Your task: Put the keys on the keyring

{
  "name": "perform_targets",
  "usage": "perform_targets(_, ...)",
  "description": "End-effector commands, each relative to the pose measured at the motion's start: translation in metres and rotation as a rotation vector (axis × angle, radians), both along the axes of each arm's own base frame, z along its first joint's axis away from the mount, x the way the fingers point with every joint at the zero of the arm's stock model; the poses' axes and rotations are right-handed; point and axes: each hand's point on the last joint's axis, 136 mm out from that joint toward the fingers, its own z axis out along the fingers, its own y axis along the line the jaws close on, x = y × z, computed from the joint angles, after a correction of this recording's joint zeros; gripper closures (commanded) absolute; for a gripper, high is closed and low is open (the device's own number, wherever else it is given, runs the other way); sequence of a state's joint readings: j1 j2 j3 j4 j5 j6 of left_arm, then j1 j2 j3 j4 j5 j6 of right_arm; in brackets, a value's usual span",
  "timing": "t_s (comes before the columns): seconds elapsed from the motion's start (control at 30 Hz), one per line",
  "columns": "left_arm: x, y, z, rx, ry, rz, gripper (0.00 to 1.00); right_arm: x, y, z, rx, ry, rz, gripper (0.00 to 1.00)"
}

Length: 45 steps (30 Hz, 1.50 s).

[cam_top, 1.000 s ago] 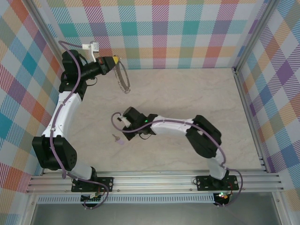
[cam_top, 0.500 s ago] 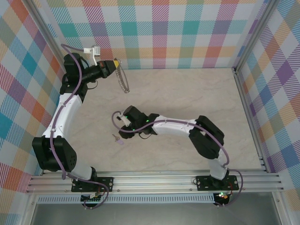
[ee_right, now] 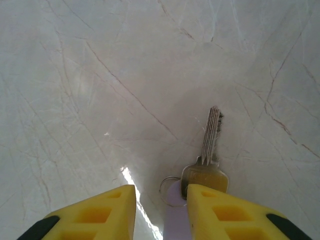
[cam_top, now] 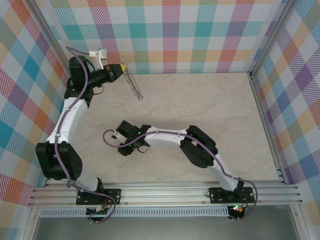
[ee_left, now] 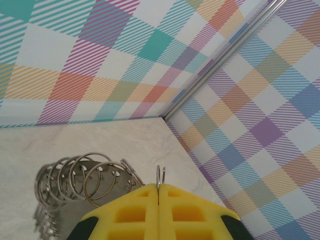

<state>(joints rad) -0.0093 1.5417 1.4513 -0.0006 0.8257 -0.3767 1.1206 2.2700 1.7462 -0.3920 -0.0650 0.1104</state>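
lining up the right end effector (ee_right: 160,195) over the key (ee_right: 210,150): jaws apart, straddling its lilac tag (ee_right: 175,220), nothing pinched yet. key lies flat on the tabletop (ee_right: 75,75), blade pointing away, head just beside one finger (ee_right: 220,210). suggest centring on the head, dropping low and closing slowly, since flat metal will likely skid. left end effector (ee_left: 158,186) is clamped on one wire of the keyring (ee_left: 85,182), held up near the back wall (ee_left: 75,60), well apart from the key. bunched rings crowd the gripped wire, so threading looks fiddly

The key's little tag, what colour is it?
The tag is lilac, clearest in the right wrist view.
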Motion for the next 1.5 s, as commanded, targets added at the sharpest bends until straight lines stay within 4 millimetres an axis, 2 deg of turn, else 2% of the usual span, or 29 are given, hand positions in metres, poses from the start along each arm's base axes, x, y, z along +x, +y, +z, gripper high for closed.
perform_targets(0.0, 0.002, 0.008, 0.027, 0.003, -0.086, 0.011, 1.00, 0.000, 0.003, -0.001, -0.017, 0.002, 0.026, 0.69)
perform_targets(0.67, -0.001, 0.008, 0.035, -0.006, -0.105, 0.004, 1.00, 0.004, 0.003, -0.025, -0.066, 0.012, 0.007, 0.76)
perform_targets(0.8, -0.001, 0.008, 0.036, -0.010, -0.107, 0.004, 1.00, 0.006, 0.001, -0.029, -0.078, 0.002, -0.002, 0.83)
perform_targets(0.9, -0.002, 0.007, 0.036, -0.015, -0.106, 0.003, 1.00, 0.009, -0.004, -0.030, -0.087, -0.003, -0.019, 0.93)
perform_targets(0.97, -0.002, 0.007, 0.036, -0.018, -0.106, -0.001, 1.00, 0.014, -0.011, -0.028, -0.084, -0.005, -0.044, 1.00)
perform_targets(1.17, -0.006, 0.005, 0.039, -0.032, -0.113, -0.016, 1.00, 0.033, -0.045, -0.018, -0.064, 0.009, -0.156, 1.00)
perform_targets(1.3, -0.007, 0.003, 0.040, -0.042, -0.117, -0.025, 1.00, 0.048, -0.084, -0.018, -0.076, 0.023, -0.263, 1.00)
perform_targets(1.47, -0.011, -0.004, 0.044, -0.046, -0.127, -0.047, 1.00, 0.057, -0.130, -0.015, -0.052, 0.057, -0.390, 1.00)
